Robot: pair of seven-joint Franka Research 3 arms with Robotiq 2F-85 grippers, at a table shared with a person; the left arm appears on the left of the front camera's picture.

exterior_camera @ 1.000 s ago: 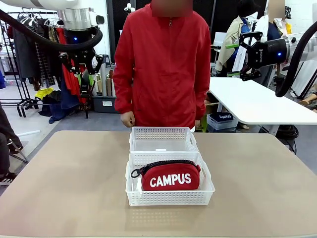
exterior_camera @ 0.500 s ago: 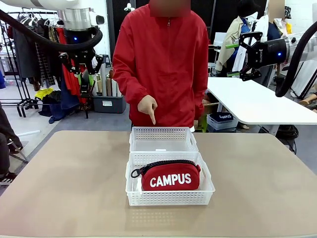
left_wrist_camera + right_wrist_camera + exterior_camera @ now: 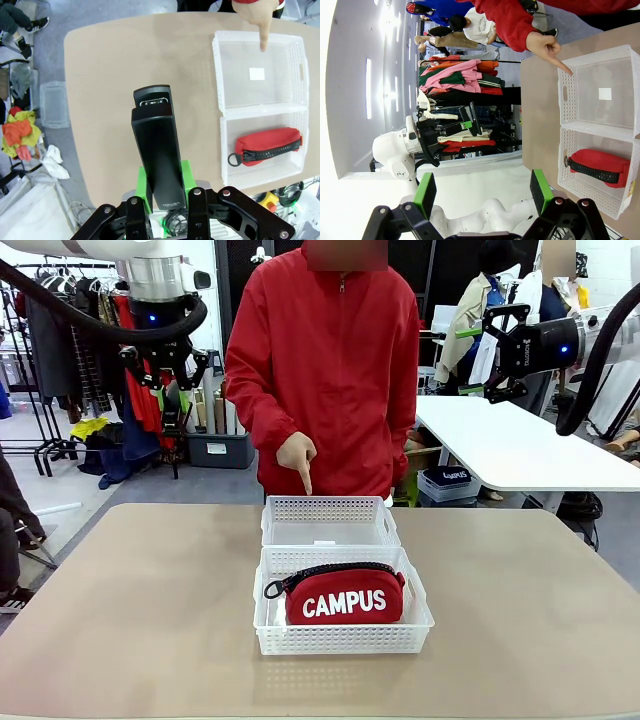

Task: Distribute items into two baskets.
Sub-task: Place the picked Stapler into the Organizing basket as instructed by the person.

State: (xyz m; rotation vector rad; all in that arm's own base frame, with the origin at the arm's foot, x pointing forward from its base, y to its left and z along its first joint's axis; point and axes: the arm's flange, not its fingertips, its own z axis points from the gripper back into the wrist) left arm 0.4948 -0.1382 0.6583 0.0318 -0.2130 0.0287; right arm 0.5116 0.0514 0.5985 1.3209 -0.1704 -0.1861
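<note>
Baskets are sitting end to end at the middle of a tan table (image 3: 120,610): two white rectangular plastic baskets with lattice sides. The near basket (image 3: 343,638) is holding a soft red zippered pouch (image 3: 343,595) lettered "CAMPUS" in white. The far basket (image 3: 328,510), touching the near basket on its far side, is holding nothing but a small white label on its floor.

A person in a red jacket is standing just beyond the far basket. A second ago their hand was hanging by their side; now the person's hand (image 3: 297,455) is raised and pointing one finger down over the far basket's rim. This reads as a cue that the remaining item belongs there.

That item, a slim black stapler (image 3: 156,145), is being gripped between the green pads of the left gripper (image 3: 162,197), which is hovering high above the table, well to the left of the baskets. The right gripper (image 3: 482,192) is hanging with jaws spread wide and grasping nothing, well apart from the baskets on their right. The pouch appears already placed; the stapler is not yet delivered.
</note>
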